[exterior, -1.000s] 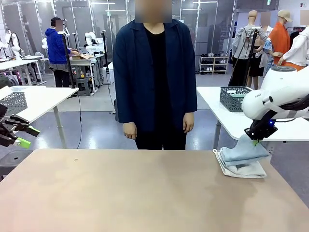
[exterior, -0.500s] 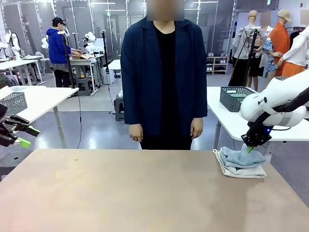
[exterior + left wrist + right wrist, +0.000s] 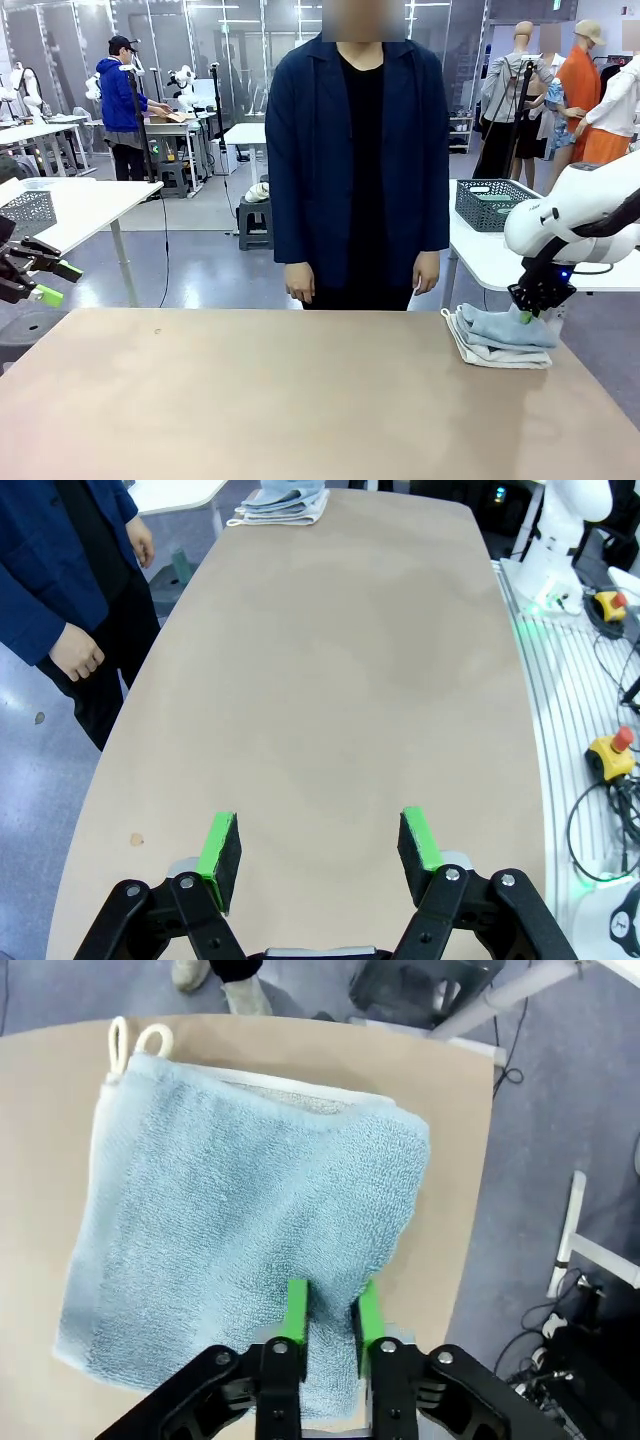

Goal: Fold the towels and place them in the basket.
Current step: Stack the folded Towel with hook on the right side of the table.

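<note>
While the right gripper [image 3: 328,1310] releases its near fold from between narrowly parted fingers, the grey-blue towel [image 3: 240,1230] lies atop the cream towel [image 3: 480,352].

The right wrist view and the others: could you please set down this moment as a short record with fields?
table: tan top, shared with a person standing at the far side
towels: pale grey-blue towel lying on a cream-white towel, stacked at the table's far right edge
right gripper: at the blue towel's near edge, a ridge of cloth between its slightly parted pads
left gripper: open, holding nothing, above bare table
basket: mesh basket on a white table behind
</note>
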`<act>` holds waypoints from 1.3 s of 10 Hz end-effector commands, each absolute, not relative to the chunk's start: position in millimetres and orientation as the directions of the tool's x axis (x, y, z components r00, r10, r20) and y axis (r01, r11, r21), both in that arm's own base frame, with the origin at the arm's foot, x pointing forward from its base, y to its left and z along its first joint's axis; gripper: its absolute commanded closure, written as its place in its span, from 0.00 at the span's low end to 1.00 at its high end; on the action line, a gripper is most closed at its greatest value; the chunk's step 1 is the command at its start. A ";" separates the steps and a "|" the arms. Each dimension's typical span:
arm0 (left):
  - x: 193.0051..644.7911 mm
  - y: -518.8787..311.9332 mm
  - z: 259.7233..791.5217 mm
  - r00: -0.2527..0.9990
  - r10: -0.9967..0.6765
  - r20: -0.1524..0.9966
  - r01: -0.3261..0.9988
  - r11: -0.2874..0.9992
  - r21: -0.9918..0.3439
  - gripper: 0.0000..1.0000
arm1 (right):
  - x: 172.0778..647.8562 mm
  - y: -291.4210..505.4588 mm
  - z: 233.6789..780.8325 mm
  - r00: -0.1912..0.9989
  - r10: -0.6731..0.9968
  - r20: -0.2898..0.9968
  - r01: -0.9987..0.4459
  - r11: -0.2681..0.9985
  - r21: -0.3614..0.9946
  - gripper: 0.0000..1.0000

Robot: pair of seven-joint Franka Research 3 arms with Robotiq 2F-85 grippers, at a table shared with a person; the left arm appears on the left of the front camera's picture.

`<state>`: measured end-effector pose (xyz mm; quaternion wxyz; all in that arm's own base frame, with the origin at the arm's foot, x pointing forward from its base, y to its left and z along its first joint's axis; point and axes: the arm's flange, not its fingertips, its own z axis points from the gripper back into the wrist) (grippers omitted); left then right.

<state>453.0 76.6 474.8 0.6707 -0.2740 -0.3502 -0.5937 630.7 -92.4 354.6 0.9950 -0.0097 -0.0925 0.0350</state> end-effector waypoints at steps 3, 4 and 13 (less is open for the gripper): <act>451.0 76.9 475.6 0.040 -0.597 0.801 0.989 0.138 0.053 0.19 | 624.8 -85.9 393.8 0.988 0.024 0.152 -0.014 0.998 -0.068 0.53; 451.0 76.9 475.6 0.040 -0.597 0.801 0.989 0.138 0.053 0.19 | 618.6 -85.5 416.4 0.988 0.023 0.154 -0.010 0.996 -0.083 0.16; 451.0 76.9 475.6 0.040 -0.597 0.801 0.989 0.138 0.053 0.19 | 477.4 -32.8 696.7 0.969 0.129 0.210 -0.111 0.989 -0.093 0.16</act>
